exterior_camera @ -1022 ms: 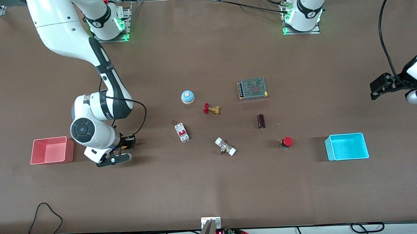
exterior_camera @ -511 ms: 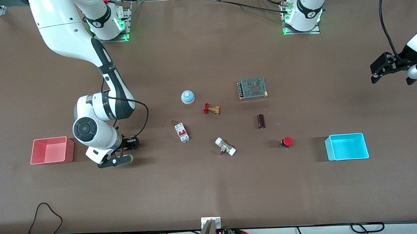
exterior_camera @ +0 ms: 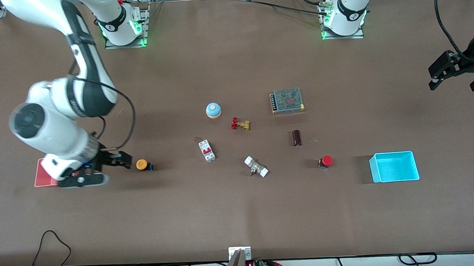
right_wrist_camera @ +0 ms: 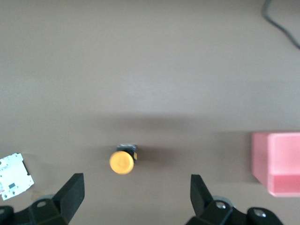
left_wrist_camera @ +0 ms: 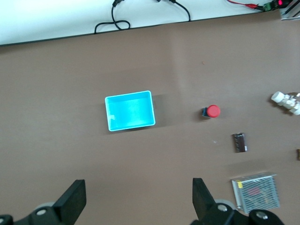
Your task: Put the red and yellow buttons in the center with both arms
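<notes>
The yellow button [exterior_camera: 142, 164] lies on the tabletop between the pink bin and the circuit breaker; it also shows in the right wrist view [right_wrist_camera: 122, 161]. My right gripper [exterior_camera: 109, 169] is open and empty, up in the air beside the pink bin, apart from that button; its jaws also show in the right wrist view [right_wrist_camera: 136, 190]. The red button [exterior_camera: 326, 161] lies near the cyan bin and shows in the left wrist view [left_wrist_camera: 213, 111]. My left gripper [exterior_camera: 454, 82] is open and empty, high over the left arm's end of the table [left_wrist_camera: 139, 197].
The pink bin [exterior_camera: 39, 176] is partly hidden by the right arm. A cyan bin [exterior_camera: 393, 166], blue-domed button [exterior_camera: 213, 109], red-handled valve [exterior_camera: 239, 124], circuit breaker [exterior_camera: 207, 150], white fitting [exterior_camera: 256, 166], dark cylinder [exterior_camera: 297, 138] and power supply [exterior_camera: 287, 100] lie mid-table.
My right gripper let go of the yellow button, rose and pulled back toward the pink bin. My left gripper drifted toward its end of the table. The red button has not moved.
</notes>
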`<state>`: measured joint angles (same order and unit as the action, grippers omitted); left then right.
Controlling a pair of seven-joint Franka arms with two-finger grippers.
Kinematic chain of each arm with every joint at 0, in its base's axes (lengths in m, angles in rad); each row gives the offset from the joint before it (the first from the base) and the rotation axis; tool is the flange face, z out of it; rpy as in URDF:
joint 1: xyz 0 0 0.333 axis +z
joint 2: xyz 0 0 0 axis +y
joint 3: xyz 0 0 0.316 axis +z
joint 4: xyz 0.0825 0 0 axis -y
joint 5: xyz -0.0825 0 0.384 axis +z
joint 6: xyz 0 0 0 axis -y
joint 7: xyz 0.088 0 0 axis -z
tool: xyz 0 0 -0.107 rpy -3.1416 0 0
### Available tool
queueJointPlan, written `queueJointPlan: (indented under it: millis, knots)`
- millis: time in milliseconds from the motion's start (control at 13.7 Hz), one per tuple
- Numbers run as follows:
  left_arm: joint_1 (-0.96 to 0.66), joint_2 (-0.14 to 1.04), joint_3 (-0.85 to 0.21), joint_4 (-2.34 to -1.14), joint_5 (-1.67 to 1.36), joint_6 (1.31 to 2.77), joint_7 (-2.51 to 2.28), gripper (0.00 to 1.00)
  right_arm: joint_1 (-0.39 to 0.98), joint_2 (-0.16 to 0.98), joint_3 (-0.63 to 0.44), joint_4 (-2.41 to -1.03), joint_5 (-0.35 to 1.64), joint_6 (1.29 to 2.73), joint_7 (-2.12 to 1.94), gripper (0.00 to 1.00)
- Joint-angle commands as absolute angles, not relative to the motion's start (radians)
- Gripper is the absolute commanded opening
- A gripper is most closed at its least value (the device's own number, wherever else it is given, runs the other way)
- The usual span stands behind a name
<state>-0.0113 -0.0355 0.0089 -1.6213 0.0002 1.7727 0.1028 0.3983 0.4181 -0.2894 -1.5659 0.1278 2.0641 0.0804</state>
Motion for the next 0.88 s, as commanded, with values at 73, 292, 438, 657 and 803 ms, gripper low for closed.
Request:
queueJointPlan:
  millis: [73,292,438,657,803]
  knots:
    - [-0.003,0.018,0.006,-1.519,-0.020,1.677,0.107,1.00,0.394,0.344,-0.321,-1.536,0.132,1.945,0.066,1.00]
    - [-0.002,0.012,0.008,-1.522,-0.018,1.671,0.109,1.00,0.394,0.316,-0.334,-1.523,0.129,1.898,0.066,1.00]
    - [-0.002,0.009,0.006,-1.522,-0.018,1.671,0.103,1.00,0.379,0.279,-0.339,-1.520,0.127,1.864,0.066,1.00]
    - [-0.002,0.008,0.006,-1.523,-0.017,1.672,0.103,1.00,0.182,0.201,-0.186,-1.487,0.120,1.720,0.067,1.00]
    - [-0.002,0.005,0.005,-1.529,-0.017,1.672,0.101,1.00,0.066,0.155,-0.086,-1.473,0.051,1.665,0.052,1.00]
